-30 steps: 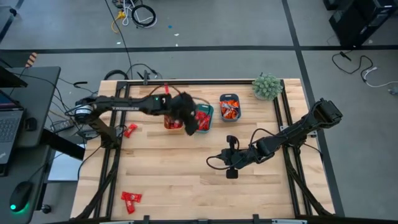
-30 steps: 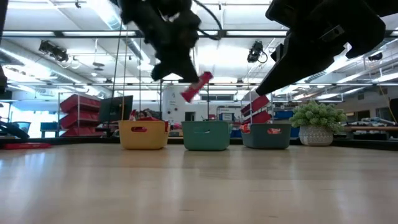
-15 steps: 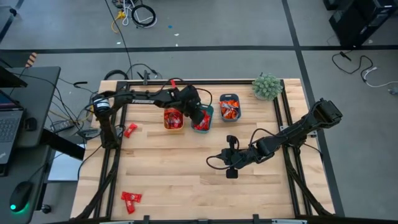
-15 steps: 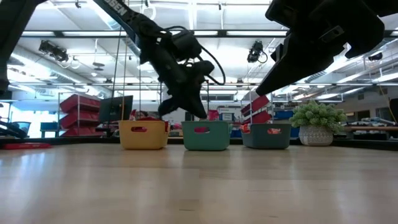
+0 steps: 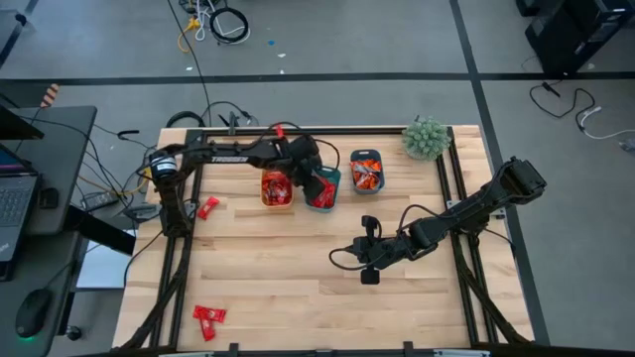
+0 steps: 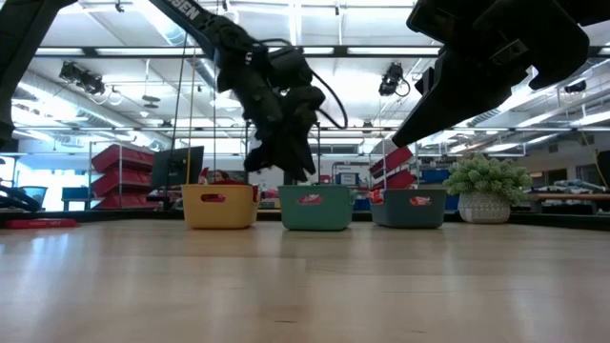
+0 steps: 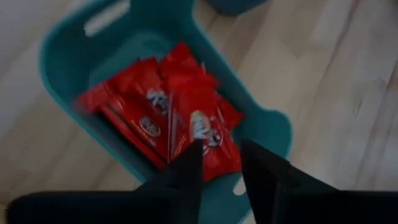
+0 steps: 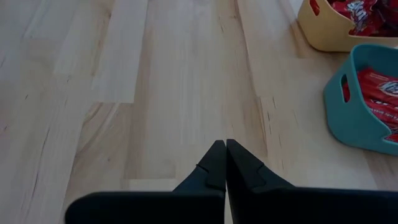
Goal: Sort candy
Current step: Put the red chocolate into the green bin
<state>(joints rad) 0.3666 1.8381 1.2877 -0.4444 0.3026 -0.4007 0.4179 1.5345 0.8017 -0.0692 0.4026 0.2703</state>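
The left gripper (image 7: 221,165) hangs with jaws parted and empty over the middle teal bin (image 5: 323,187) full of red candy (image 7: 168,118), while the right gripper (image 8: 221,163), pinched shut on nothing, waits low over the bare table (image 5: 278,278).

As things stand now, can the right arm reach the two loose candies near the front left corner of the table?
Probably not easily. The right gripper, shut, rests mid-table, and the loose candies lie far across on the left arm's side. Nothing blocks the bare wood between them; only the long stretch looks doubtful.
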